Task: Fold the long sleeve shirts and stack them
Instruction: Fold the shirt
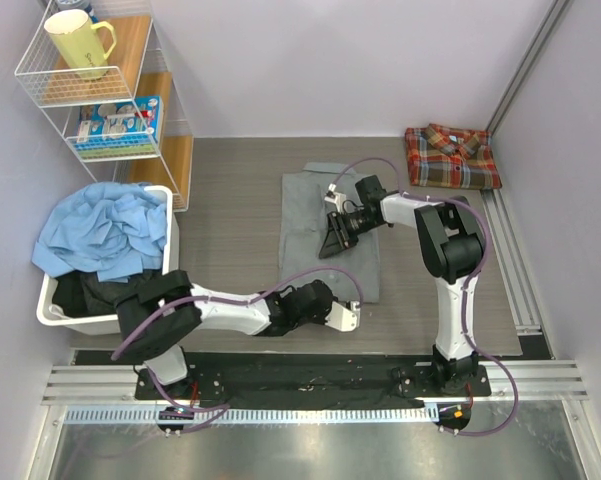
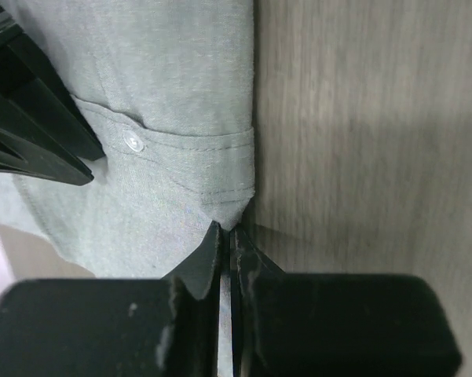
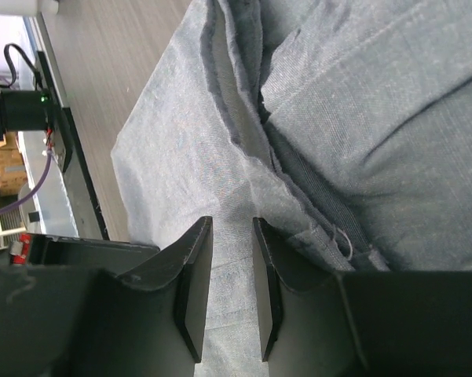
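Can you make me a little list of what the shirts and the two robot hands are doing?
grey shirt: lying flat in the middle, partly folded
plaid shirt: folded, far right corner
left gripper: shut on the grey shirt's cuff corner
right gripper: open, over the grey shirt
stacked: not yet

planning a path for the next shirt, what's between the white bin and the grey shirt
Mostly bare table between white bin and grey shirt, seen in the top view; the left arm crosses its near end.
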### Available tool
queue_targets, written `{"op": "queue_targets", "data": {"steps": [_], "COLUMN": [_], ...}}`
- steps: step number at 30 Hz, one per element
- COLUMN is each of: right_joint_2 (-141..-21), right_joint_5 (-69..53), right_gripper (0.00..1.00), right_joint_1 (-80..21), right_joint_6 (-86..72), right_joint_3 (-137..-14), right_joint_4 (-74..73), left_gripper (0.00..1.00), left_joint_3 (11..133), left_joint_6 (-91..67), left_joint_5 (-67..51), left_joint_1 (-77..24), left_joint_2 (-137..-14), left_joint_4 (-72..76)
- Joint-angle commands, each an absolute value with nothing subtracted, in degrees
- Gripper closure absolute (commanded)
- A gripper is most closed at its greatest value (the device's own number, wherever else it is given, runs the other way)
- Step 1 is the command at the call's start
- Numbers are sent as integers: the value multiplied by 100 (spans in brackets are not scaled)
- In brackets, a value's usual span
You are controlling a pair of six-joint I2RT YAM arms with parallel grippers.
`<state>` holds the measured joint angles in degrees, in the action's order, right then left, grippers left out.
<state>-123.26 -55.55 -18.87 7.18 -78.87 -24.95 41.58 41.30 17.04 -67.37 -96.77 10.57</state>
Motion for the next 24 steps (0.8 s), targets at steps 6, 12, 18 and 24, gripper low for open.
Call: {"op": "queue_targets", "data": {"steps": [6,12,18,24], "right_joint_2": [-11313,-11135,-11443,-11724], "right_joint_5": [-5352,-5142,-5062,-4869], "right_gripper": [54,43,43,44], "right_joint_1": [-2039,-1749,-1565,-1538], "right_joint_6": [475,720,1046,1344], "right_joint_3": [-7637,-8367,-8929,-9281], "right_joint_4": [-2654,-3050,-3401,-3524], "left_gripper": [100,100,100,100], "left_joint_3": [5290,5887,6573,8119], "left_joint_6": [2919,2330,2285,2627], "left_joint_5": [18,-1158,-1924,-2803], "left_joint_1": [-6724,-6724,-6513,-5671], "left_joint_2": [-8404,-7990,-7866,-8814], "left_joint_4": [-2406,-3866,-4893,-6081]}}
